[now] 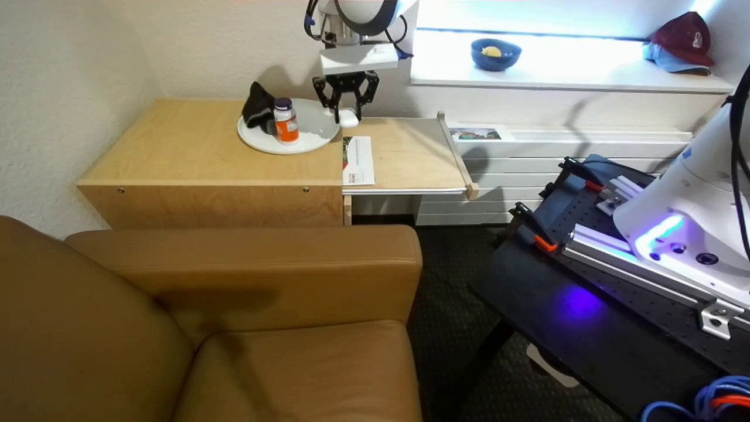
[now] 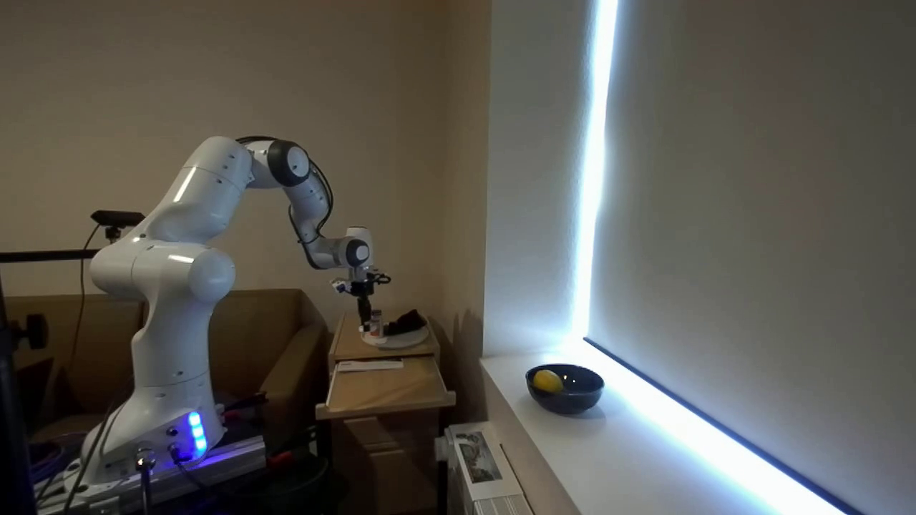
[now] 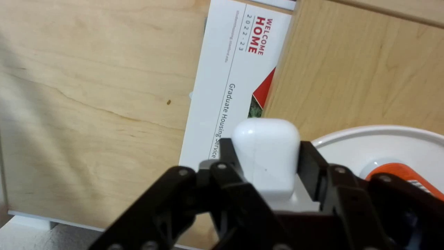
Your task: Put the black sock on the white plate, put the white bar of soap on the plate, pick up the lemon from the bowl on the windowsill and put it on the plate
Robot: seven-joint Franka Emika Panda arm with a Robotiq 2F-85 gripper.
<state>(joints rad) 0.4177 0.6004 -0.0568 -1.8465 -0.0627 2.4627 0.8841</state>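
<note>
In an exterior view, the pincer (image 1: 348, 119) grips one white soap bar (image 1: 350, 119) at the rim of one white plate (image 1: 313, 128), contact unclear; the plate holds one black sock (image 1: 256, 105) and one orange-labelled bottle (image 1: 286, 124). In an exterior view, one lemon (image 2: 548, 380), its underside hidden, sits in one bowl (image 2: 567, 405) on the windowsill (image 2: 608, 461). In the wrist view, the plate is cut off, the bottle partly covered.
</note>
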